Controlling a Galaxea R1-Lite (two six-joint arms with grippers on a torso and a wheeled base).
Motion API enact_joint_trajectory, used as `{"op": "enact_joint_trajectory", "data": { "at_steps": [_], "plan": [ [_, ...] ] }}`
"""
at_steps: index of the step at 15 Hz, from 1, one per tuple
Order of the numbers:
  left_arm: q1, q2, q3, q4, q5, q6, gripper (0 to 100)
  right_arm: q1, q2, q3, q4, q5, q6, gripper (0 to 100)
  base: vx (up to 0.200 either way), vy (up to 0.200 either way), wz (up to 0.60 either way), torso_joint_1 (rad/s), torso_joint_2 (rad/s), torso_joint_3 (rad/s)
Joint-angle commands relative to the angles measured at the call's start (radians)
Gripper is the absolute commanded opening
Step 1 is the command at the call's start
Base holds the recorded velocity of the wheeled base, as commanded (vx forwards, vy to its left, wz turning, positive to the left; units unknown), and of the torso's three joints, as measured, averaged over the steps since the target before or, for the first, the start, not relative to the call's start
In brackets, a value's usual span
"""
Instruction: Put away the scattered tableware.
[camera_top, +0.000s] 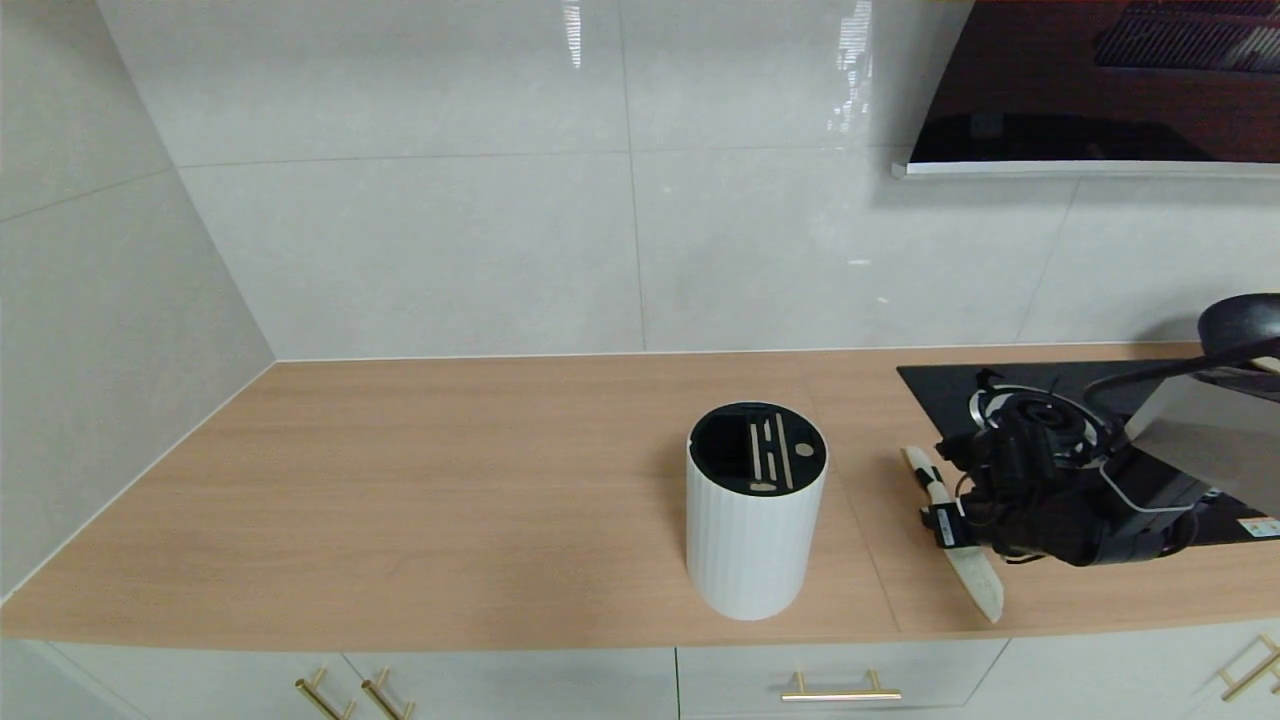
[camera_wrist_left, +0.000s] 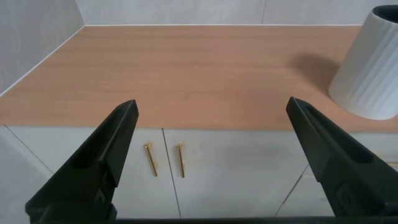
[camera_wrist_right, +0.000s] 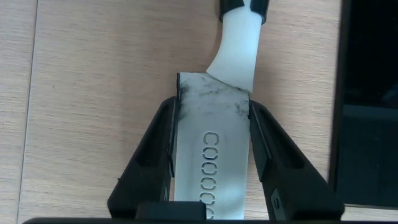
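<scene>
Holder: white ribbed cylindrical knife holder (camera_top: 755, 520) standing upright on the wooden countertop (camera_top: 450, 480), well left of the cooktop (camera_top: 940, 385).
Holder top: black insert with one large open compartment on the left side, several narrow slots beside it and a small round hole at the right. The slots and hole show tan. The compartment is dark inside; contents cannot be told.
Knife: white ceramic knife (camera_top: 975, 580) between the holder and the cooktop, close to the cooktop's left edge. The tip is near the counter's front edge and the handle points toward the wall. The blade carries dark smudges; the handle is white with a black band.
Right gripper (camera_top: 950, 525): low over the knife, fingers (camera_wrist_right: 155, 149) pressed against the two long edges of the blade near the handle end. Whether the knife is off the counter cannot be told.
Left gripper (camera_wrist_left: 211, 106): fingers spread wide with nothing between them, in front of the counter, holder off to its right.
Below counter: white cabinet doors with gold bar handles (camera_wrist_left: 152, 158).
</scene>
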Motion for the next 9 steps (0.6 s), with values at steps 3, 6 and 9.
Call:
{"op": "enact_joint_trajectory", "data": {
  "at_steps": [3, 6, 9],
  "plan": [
    [0.000, 0.002, 0.000, -0.001, 0.000, -0.001, 100, 0.000, -0.105, 0.014, 0.004, 0.001, 0.007, 0, 0.000, 0.000, 0.00, 0.000, 0.00, 0.000],
    [0.000, 0.002, 0.000, -0.001, 0.000, -0.001, 100, 0.002, -0.343, 0.112, -0.018, 0.010, 0.022, 0, 0.000, 0.000, 0.00, 0.000, 0.00, 0.000],
    [0.000, 0.000, 0.000, 0.001, 0.000, 0.015, 100, 0.026, -0.577, 0.156, -0.012, 0.024, 0.020, 0, 0.000, 0.000, 0.00, 0.000, 0.00, 0.000]
  ]
}}
